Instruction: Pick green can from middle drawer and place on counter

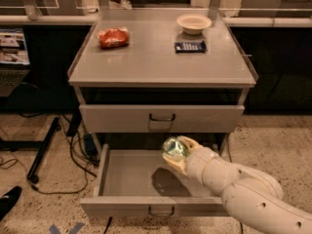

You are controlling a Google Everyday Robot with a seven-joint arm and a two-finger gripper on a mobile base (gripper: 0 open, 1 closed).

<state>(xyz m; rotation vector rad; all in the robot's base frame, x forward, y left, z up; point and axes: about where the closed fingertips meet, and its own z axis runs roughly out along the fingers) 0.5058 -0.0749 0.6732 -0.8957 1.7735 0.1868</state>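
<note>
The green can (174, 148) is a small shiny green can, held in my gripper (179, 153), which is shut on it. The can is lifted above the floor of the open middle drawer (122, 182), and its shadow lies on the drawer floor below. My pale arm (243, 191) comes in from the lower right over the drawer's right side. The counter (156, 57) is the flat grey top of the cabinet, above and behind the gripper.
On the counter lie a red snack bag (113, 37) at back left, a pale bowl (194, 22) at back right and a dark flat snack bar in front of it. The upper drawer (162, 118) is closed. Cables (73, 145) and a black stand (41, 150) lie left of the cabinet.
</note>
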